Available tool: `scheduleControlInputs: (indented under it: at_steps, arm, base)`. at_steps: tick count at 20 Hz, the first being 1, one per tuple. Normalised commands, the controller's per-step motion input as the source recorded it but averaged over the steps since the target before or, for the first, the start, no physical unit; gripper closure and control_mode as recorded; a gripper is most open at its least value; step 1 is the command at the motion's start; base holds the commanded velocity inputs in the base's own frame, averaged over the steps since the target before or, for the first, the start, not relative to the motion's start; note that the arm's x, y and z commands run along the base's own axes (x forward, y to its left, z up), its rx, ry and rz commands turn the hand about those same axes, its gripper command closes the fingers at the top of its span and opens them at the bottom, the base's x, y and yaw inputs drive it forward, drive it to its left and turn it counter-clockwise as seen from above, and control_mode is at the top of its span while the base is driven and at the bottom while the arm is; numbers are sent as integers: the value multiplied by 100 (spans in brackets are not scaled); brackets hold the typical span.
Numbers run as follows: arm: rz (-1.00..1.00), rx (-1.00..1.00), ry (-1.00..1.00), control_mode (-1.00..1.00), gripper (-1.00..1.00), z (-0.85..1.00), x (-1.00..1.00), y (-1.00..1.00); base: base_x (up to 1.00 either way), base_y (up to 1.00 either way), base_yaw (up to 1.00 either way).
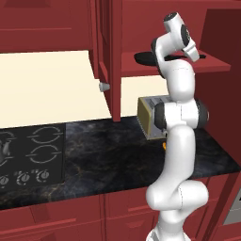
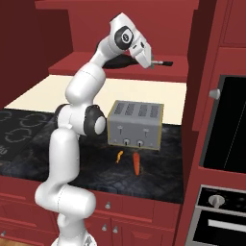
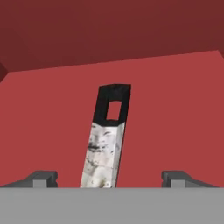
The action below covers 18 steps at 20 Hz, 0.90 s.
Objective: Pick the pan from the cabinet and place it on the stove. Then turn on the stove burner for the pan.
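The pan (image 1: 145, 58) lies on the red inner shelf of the open cabinet (image 1: 217, 64), its long handle (image 3: 104, 151) pointing right. In the right base view the pan (image 2: 119, 62) shows behind my hand. My gripper (image 3: 109, 179) is open and hangs over the handle, one fingertip (image 3: 43, 179) well out on each side, not touching it. The handle's black end with a hole (image 3: 113, 105) lies beyond the fingers. My gripper (image 1: 196, 54) (image 2: 150, 63) sits at shelf height. The stove (image 1: 33, 150) (image 2: 19, 130) is on the counter, far left and below.
The cabinet door (image 1: 106, 52) with its round knob (image 1: 103, 86) stands open left of the shelf. A grey toaster (image 2: 136, 124) stands on the dark counter (image 1: 113, 155) under the shelf, with a carrot (image 2: 136, 163) before it. An oven (image 2: 226, 125) fills the right wall.
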Motion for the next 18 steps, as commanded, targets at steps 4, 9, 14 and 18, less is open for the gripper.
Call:
scheduleControlInputs:
  at_steps: [4,9,14,18]
  arm:
    - [0,1,2,-100,-100,-57,11,0]
    - [0,0,2,-100,-100,-60,10,0]
    - [0,0,2,-100,100,-60,9,0]
    - [1,2,0,-100,100,-51,8,0]
  base:
    - [0,0,0]
    - [0,0,0]
    - [0,0,0]
    - [0,0,0]
